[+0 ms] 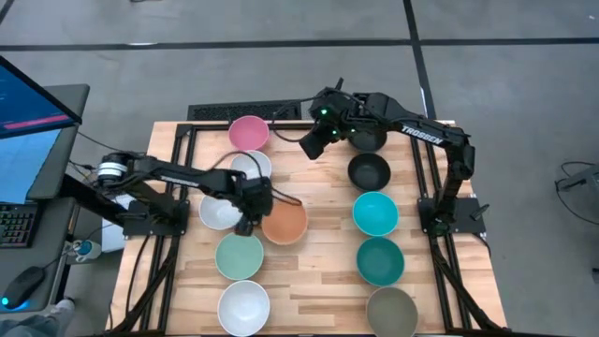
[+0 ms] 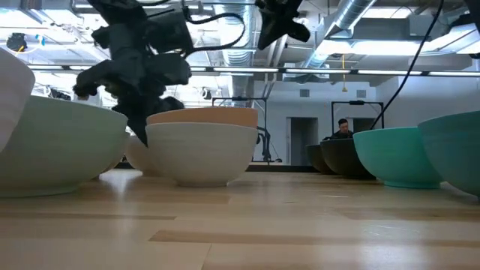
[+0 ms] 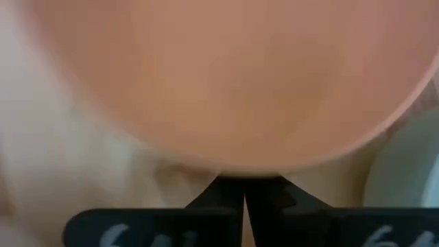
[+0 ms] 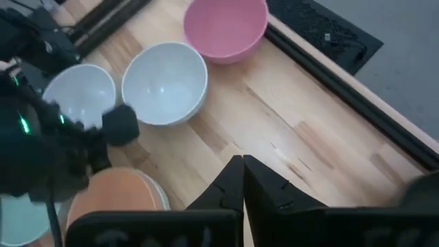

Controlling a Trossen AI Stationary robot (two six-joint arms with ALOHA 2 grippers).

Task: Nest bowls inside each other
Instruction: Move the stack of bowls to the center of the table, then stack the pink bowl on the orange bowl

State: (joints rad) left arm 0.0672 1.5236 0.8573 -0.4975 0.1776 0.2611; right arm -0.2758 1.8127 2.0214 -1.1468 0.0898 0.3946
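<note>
Take the orange bowl near the table's centre as your reference. You will find the left gripper at its left rim, fingers pressed together at the bowl's edge; whether they pinch the rim cannot be told. In the low view the orange bowl sits nested in a white bowl.

Left of the orange bowl lies another white bowl, with a pale green bowl below-left. The pink bowl stands beyond it, at the table's far edge.

The right gripper hovers above bare wood, beyond and slightly right of the orange bowl, its fingers together and holding nothing. A black bowl and a teal bowl lie to the orange bowl's right.
</note>
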